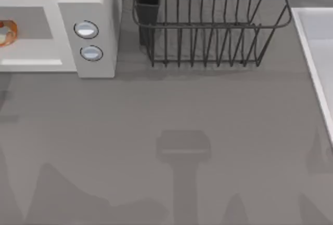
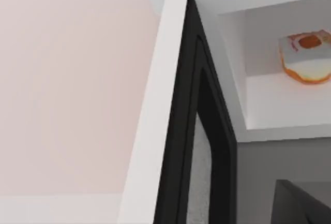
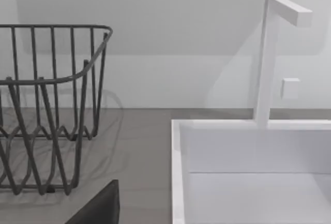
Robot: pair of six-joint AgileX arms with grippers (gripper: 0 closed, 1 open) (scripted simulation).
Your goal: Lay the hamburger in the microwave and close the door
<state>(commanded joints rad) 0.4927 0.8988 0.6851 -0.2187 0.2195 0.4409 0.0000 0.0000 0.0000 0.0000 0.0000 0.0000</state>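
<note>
We see the small orange-brown hamburger lying inside the boxy white microwave, whose white-framed door apparently stands ajar.

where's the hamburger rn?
The hamburger sits inside the microwave at the top view's far left edge, left of the two knobs. In the left wrist view it rests on the cavity floor beyond the open door.
</note>
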